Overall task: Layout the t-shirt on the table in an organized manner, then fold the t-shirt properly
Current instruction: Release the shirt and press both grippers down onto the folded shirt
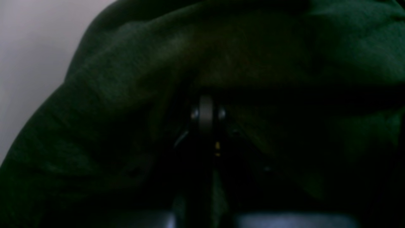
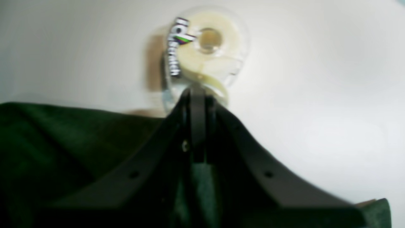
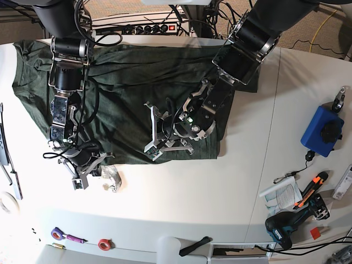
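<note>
T-shirt [image 3: 137, 93] spread across far side of table [image 3: 181, 203], wrinkled, lower hem near mid-table. Left gripper [image 3: 157, 144] down on shirt's lower edge, jaws pressed together on dark green cloth; fabric bunched over fingers in left wrist view. Right gripper [image 2: 197, 95] at shirt's lower corner on base view's left, jaws shut. Clear tape dispenser [image 2: 202, 50] on bare tabletop just beyond right fingertips.

Beyond the white furniture, a carpeted floor [image 3: 118, 6] carries a power strip [image 3: 148, 26] and cables.
</note>
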`<state>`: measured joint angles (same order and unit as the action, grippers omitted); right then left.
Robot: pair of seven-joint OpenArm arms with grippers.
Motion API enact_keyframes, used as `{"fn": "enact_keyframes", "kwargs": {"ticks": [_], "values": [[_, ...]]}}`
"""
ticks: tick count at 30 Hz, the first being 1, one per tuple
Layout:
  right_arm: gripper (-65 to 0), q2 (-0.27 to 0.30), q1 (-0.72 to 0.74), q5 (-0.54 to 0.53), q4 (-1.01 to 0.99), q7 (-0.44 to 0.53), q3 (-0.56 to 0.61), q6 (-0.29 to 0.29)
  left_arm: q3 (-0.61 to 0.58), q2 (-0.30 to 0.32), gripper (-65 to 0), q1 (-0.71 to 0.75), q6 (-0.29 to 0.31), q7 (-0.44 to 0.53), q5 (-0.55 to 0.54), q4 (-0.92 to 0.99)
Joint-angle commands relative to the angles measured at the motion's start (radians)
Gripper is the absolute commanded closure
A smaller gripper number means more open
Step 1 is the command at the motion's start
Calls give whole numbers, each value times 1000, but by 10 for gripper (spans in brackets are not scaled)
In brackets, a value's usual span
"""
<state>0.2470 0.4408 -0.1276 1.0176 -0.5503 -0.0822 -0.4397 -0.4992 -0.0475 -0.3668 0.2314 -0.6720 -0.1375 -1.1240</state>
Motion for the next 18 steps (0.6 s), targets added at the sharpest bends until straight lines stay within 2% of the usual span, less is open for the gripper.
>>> {"fn": "enact_keyframes", "kwargs": {"ticks": [1,8,10,12,15,17,18], "values": [[0,11,36,-2,-7,39,-2,5,-1,11,0,4,-25,-105,63,22],[0,11,117,4,-204,124,-2,4,-1,11,0,4,-25,-105,29,22],[0,11,163,60,-257,183,-2,25,-1,12,0,4,-25,-105,29,22],[0,14,212,129,-307,267,-2,89,-1,11,0,4,-24,-105,29,22],[0,26,300,211,-387,414,-2,237,-1,12,0,4,-24,-105,29,22],[0,44,360,216,-435,454,-2,300,-1,11,0,4,-20,-105,29,22],[0,56,383,216,-448,452,-2,309,-1,12,0,4,-15,-105,29,22]]}}
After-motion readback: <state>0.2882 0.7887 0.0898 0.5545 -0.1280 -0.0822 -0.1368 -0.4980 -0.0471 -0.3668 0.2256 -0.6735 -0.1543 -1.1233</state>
